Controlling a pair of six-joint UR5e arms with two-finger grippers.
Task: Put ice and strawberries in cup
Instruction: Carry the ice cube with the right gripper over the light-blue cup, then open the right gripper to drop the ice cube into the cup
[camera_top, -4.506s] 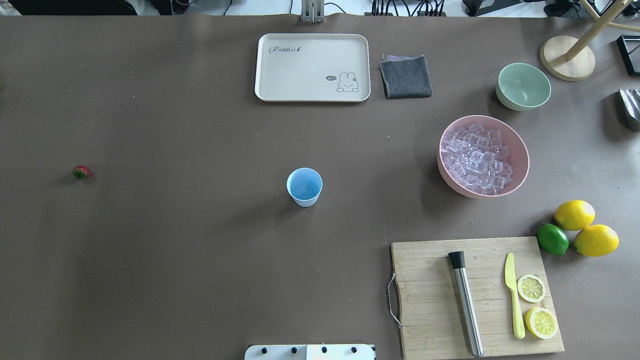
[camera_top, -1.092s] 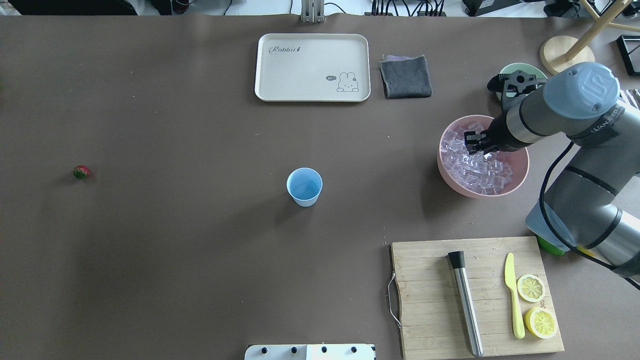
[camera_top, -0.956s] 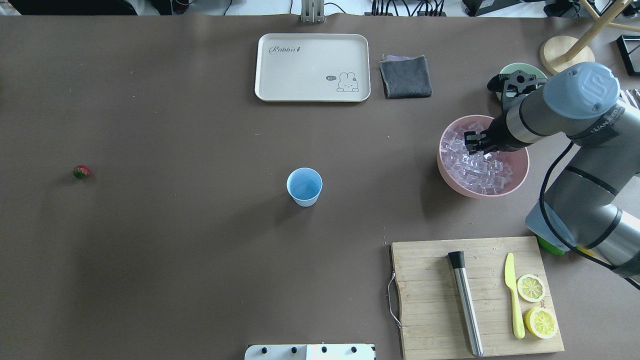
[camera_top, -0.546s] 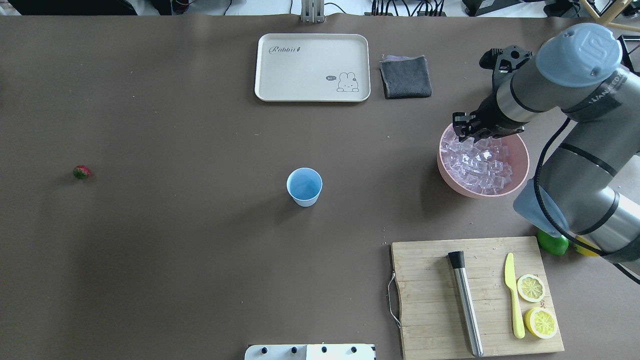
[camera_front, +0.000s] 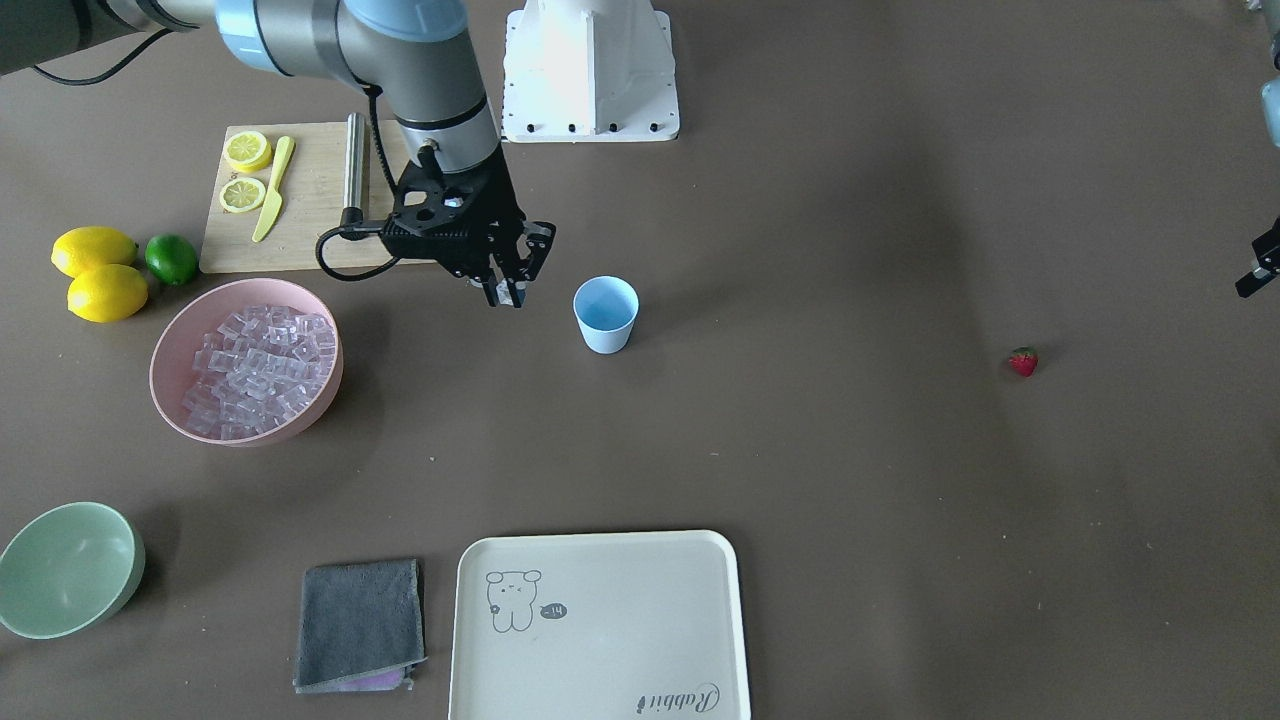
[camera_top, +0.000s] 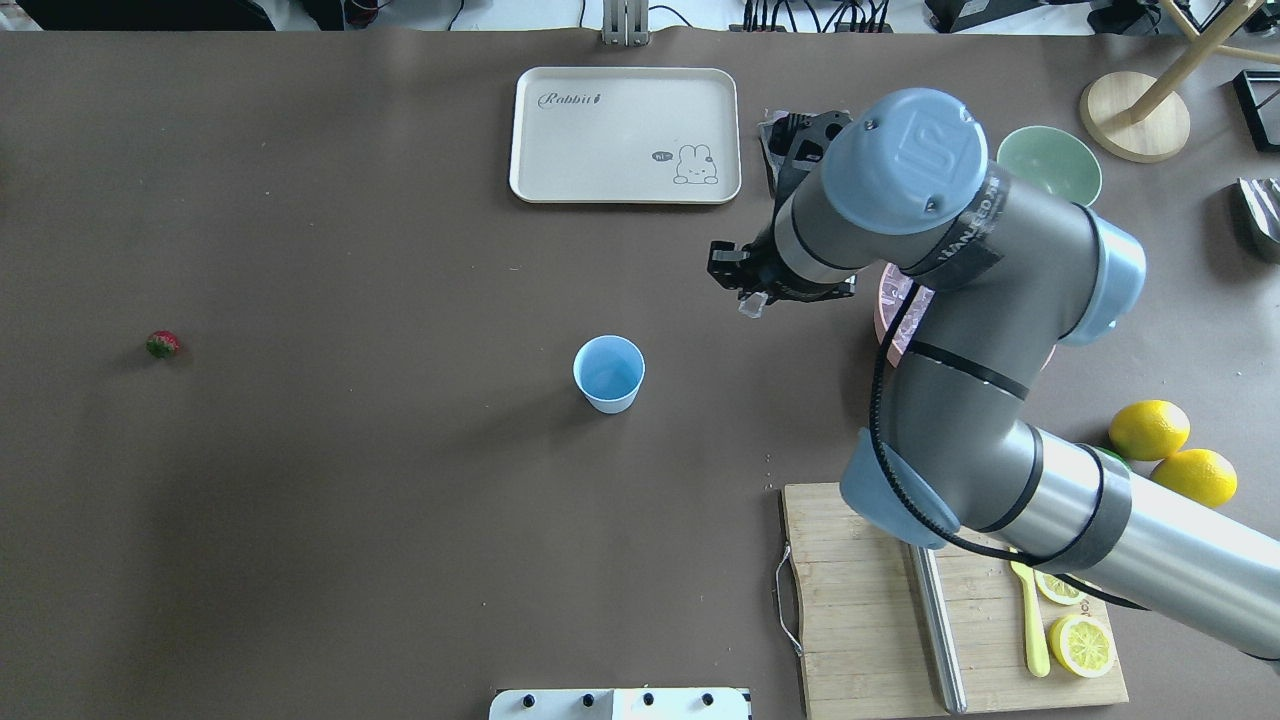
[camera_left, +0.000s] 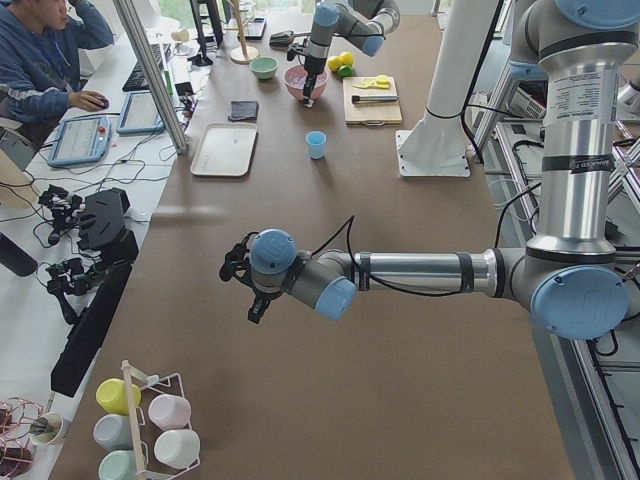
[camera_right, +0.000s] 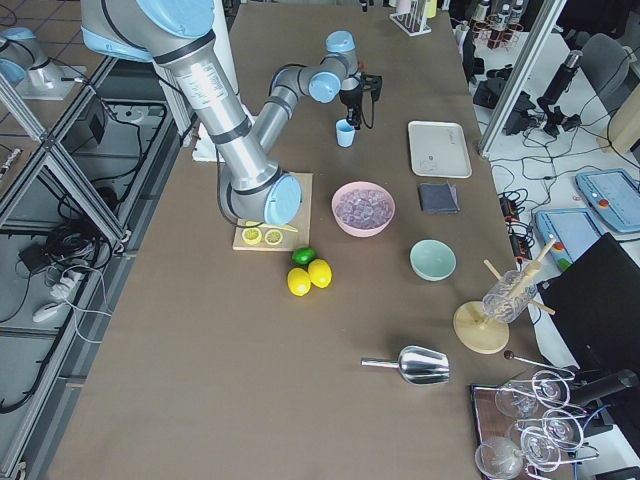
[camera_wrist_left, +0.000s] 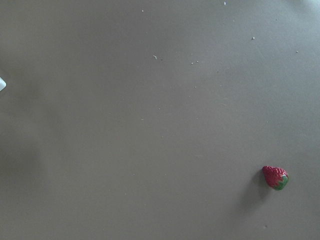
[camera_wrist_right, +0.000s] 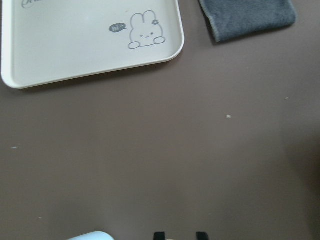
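The light blue cup (camera_top: 609, 373) (camera_front: 605, 315) stands upright at the table's middle. My right gripper (camera_top: 750, 300) (camera_front: 508, 293) hangs above the table between the cup and the pink bowl (camera_front: 180, 340), shut on one clear ice cube (camera_top: 752, 304). More ice (camera_front: 255, 365) is piled in that bowl, which the right arm mostly hides in the overhead view. A small red strawberry (camera_top: 162, 344) (camera_front: 1023, 361) (camera_wrist_left: 275, 177) lies far out on the left side. My left gripper (camera_left: 250, 290) hovers near it; I cannot tell whether it is open or shut.
A cutting board (camera_front: 310, 200) holds lemon slices, a yellow knife and a metal muddler. Two lemons (camera_front: 95, 270) and a lime (camera_front: 171, 258) lie beside it. At the far edge sit a green bowl (camera_front: 65, 568), grey cloth (camera_front: 360, 622) and cream tray (camera_front: 600, 625). A person (camera_left: 40, 60) sits beyond the table.
My right arm came in, reached into the pink bowl, then lifted out and swung left toward the cup with an ice cube between its fingers. Cup and strawberry stayed put.
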